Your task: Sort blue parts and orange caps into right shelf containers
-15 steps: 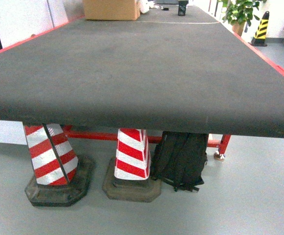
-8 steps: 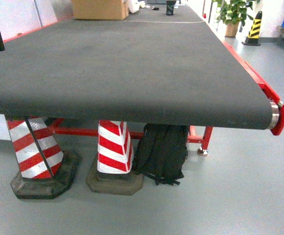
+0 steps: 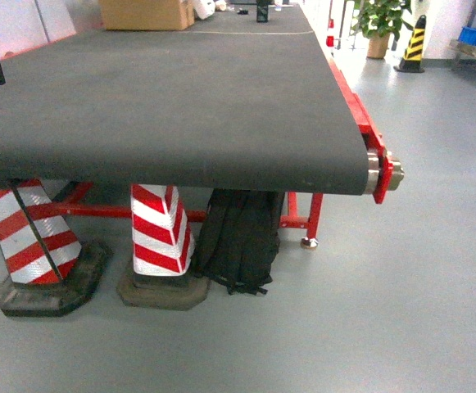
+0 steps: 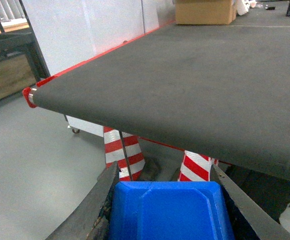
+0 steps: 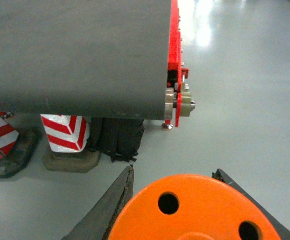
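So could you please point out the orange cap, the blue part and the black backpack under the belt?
orange cap [image 5: 194, 210]: right wrist view, flat top face.
blue part [image 4: 169, 210]: left wrist view, upper face.
black backpack [image 3: 238, 237]: head view, front panel.

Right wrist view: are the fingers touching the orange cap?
Touching. In the right wrist view both fingers sit flush against the sides of the orange cap, with no gap visible.

Two striped cones [image 3: 160, 237], one backpack [image 3: 239, 239]
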Robot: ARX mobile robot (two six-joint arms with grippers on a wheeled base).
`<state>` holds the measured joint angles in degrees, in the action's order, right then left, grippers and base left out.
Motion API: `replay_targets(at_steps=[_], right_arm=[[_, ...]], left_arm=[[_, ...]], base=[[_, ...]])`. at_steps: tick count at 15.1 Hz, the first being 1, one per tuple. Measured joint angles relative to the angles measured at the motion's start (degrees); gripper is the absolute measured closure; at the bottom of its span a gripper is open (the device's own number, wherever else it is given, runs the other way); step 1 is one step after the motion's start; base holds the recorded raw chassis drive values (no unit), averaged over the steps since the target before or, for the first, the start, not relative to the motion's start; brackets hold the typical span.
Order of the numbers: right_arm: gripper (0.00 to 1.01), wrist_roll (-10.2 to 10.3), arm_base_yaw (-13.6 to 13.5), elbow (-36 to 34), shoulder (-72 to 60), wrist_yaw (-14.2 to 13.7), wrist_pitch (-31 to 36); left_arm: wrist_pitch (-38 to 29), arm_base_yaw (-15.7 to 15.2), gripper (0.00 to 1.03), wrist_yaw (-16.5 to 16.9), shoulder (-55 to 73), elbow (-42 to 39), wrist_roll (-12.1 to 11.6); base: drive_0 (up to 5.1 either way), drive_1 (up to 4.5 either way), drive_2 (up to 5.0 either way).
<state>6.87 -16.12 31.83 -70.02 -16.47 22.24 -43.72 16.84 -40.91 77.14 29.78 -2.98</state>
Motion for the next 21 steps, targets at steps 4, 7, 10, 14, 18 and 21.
replay_targets(at_steps=[4, 7, 10, 14, 18, 21], right_arm=[[0.59, 0.0, 0.0, 0.0, 0.0, 0.0, 0.3], [0.59, 0.0, 0.0, 0.0, 0.0, 0.0, 0.1], [0.59, 0.0, 0.0, 0.0, 0.0, 0.0, 0.1], [0.59, 0.0, 0.0, 0.0, 0.0, 0.0, 0.1], [0.59, 0.0, 0.0, 0.0, 0.0, -0.1, 0.1], [0.59, 0.0, 0.0, 0.0, 0.0, -0.2, 0.2]], left_arm=[[-0.1, 0.0, 0.62, 0.0, 0.0, 0.0, 0.0], [0.0, 0.0, 0.62, 0.0, 0.0, 0.0, 0.0], [0.3, 0.0, 0.62, 0.0, 0.0, 0.0, 0.0], [-0.1, 0.0, 0.62, 0.0, 0.0, 0.0, 0.0], [0.0, 0.0, 0.62, 0.0, 0.0, 0.0, 0.0], [0.0, 0.0, 0.62, 0.0, 0.0, 0.0, 0.0]], base=[[4.6, -4.01, -0.5], [4.6, -4.03, -0.5], [4.5, -4.01, -0.5], [4.6, -4.01, -0.4], [4.6, -4.07, -0.4], [4.5, -4.15, 0.0]])
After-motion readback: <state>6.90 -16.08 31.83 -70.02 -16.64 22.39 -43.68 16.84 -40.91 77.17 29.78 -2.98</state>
